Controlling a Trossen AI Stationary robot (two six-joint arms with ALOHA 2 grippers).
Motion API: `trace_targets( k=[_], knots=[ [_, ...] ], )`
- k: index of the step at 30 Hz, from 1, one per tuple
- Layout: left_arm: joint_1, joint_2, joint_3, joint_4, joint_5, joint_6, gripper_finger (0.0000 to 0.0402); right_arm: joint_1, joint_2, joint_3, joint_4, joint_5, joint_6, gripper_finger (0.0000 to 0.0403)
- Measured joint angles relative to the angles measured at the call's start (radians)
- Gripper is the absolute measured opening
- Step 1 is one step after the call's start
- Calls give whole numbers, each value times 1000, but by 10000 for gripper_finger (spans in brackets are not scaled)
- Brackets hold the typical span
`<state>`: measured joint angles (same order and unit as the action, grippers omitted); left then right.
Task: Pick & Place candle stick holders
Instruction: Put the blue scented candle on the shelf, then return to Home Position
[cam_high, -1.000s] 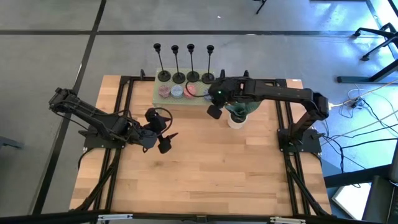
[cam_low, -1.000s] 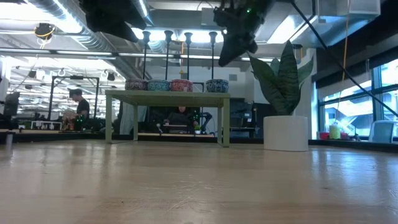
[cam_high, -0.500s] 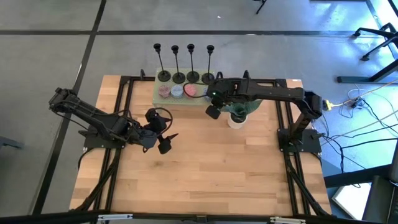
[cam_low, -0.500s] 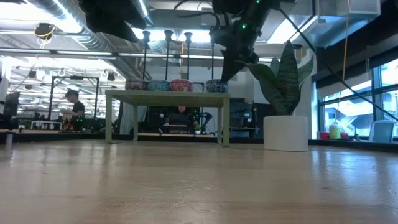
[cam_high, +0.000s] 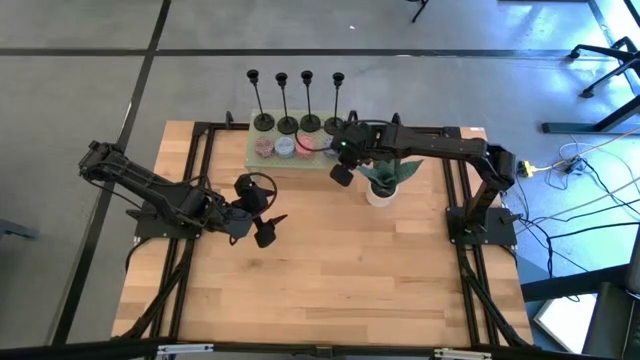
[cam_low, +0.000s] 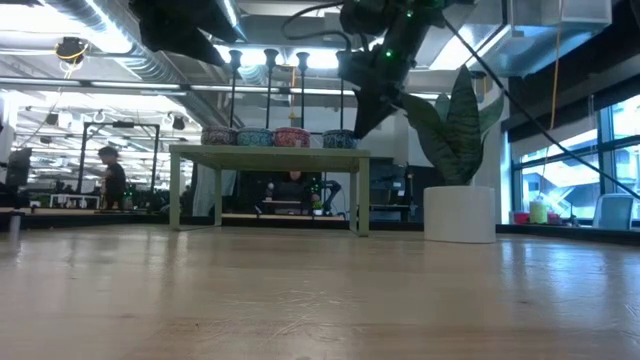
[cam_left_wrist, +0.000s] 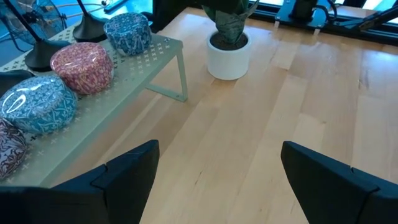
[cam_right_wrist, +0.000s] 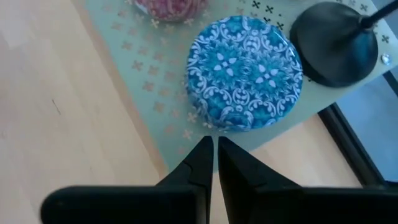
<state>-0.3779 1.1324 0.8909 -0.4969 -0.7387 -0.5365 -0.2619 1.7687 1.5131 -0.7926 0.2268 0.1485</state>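
Your desk is a pale wooden butcher-block top with a black frame along its sides. At its far edge stands a small pale green shelf of perforated metal on thin legs, and you can count four round patterned tins on it; the blue one lies right below the right wrist camera, and a pink one sits next to it.

Behind the tins, along the shelf's back edge, you see the four candle stick holders in a row, all matching: black, each with a round flat base, a thin tall stem and a small cup on top. In the low view their stems rise above the tins.

One potted plant with long green leaves in a white round pot stands on the desk just beside the shelf's right end.

Your right gripper hangs over the shelf's right end, above the blue tin; its fingers are pressed together and hold nothing, touching the side of the blue tin.

Your left gripper waits over the desk's left middle, well apart from the shelf, its fingers spread wide and empty.
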Motion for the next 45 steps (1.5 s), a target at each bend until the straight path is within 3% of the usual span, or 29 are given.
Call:
trace_targets(
  k=[15, 23, 33, 38, 45],
  knots=[
    [0, 0, 0, 0, -19, 32, 336, 27, -39, 0, 4, -3, -60, 27],
    [-7, -33, 12, -14, -57, 69, 336, 100, -218, 0, -21, -2, -90, 27],
    [-86, -215, 25, -125, -91, 180, 330, 269, -436, -3, -108, -2, -157, 27],
    [-129, -285, -35, -140, -142, 184, 287, 342, -523, -97, -54, -2, -156, 27],
    [-157, -341, -90, -133, -221, 232, 186, 402, -687, -333, 77, 20, -119, 27]
  ],
)
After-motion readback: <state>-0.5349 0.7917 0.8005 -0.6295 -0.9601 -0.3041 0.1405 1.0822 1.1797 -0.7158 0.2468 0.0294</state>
